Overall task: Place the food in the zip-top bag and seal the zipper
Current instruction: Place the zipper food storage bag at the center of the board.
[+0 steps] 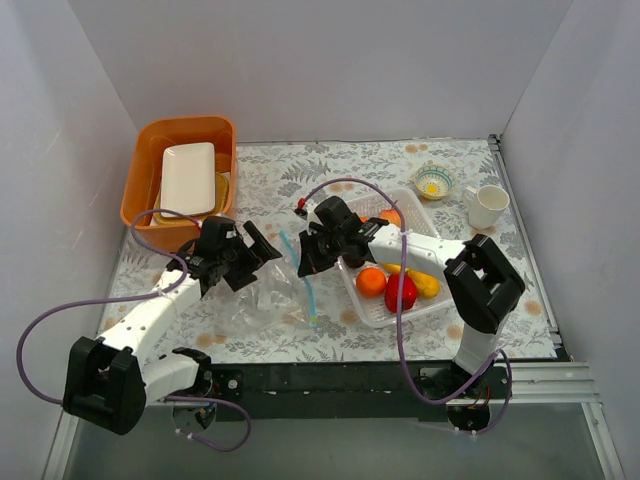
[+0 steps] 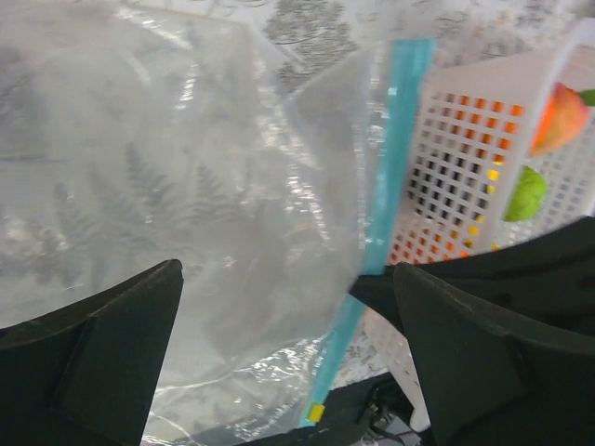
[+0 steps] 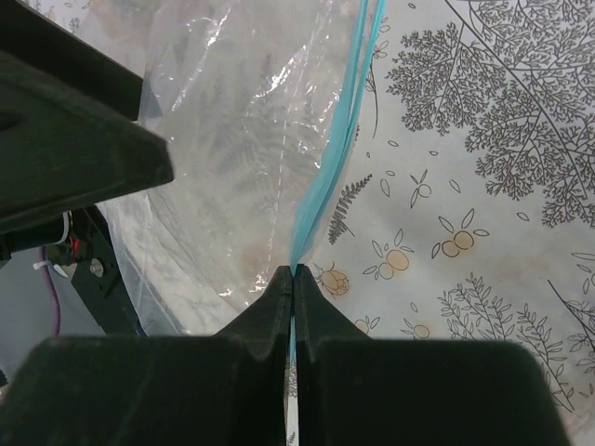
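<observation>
The clear zip-top bag lies crinkled on the table between my grippers and holds no food that I can see. Its light blue zipper runs along the right edge. My right gripper is shut on the zipper and holds that edge up. My left gripper is open, its jaws wide over the bag, next to the zipper. The food sits in the white basket: an orange, a red piece, a yellow piece, a green piece and an orange-red fruit.
An orange bin with a white plate stands at the back left. A small bowl and a white mug stand at the back right. The basket is right of the bag mouth.
</observation>
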